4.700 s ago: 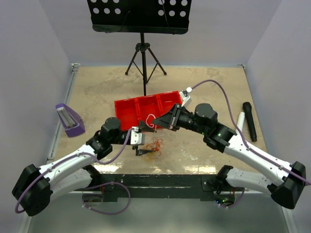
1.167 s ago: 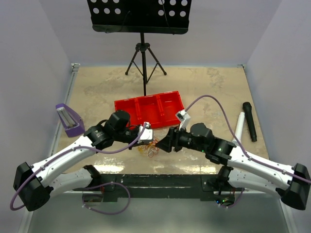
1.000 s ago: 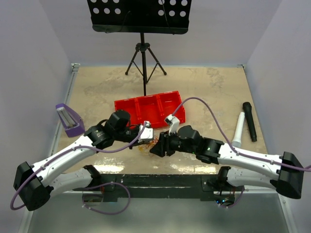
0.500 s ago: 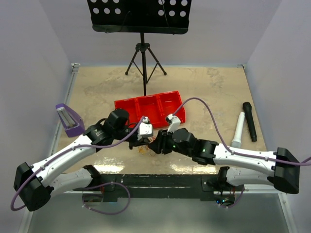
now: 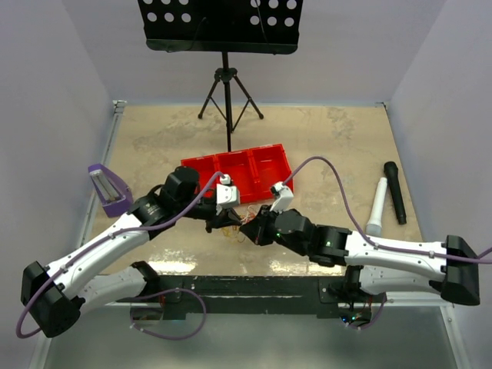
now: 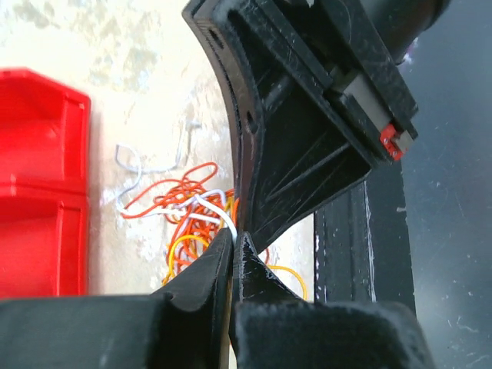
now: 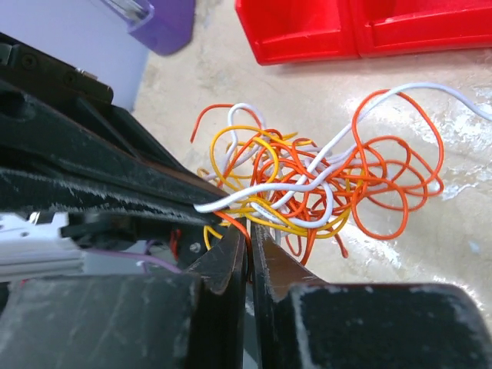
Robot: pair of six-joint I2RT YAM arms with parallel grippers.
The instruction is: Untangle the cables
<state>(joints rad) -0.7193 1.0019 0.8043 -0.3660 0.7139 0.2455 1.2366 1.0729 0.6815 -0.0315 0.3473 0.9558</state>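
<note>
From above, the left arm (image 5: 100,250) rises from the near left corner and bends in toward the middle of the bench (image 5: 330,138). Its left hand (image 5: 223,224) points right, just in front of the red tray (image 5: 238,171). The right arm (image 5: 392,250) lies low and stretched along the near edge, and its right hand (image 5: 247,229) points left. The two hands meet tip to tip over the cables (image 5: 234,234), a small orange clump on the bench just in front of the tray.

In the left wrist view, the left hand's fingers (image 6: 207,273) are pressed together on a white strand that rises from the orange, yellow and white tangle. The right hand's black body stands close above, and the tray's edge lies at the left.

In the right wrist view, the right hand's fingers (image 7: 223,257) stand almost together. An orange strand runs in between their tips, gripped there as far as can be seen. The clump spreads out beyond them in loose loops, and a white strand leads off left to the other hand. The tray and a purple object (image 7: 165,23) lie beyond.
</note>
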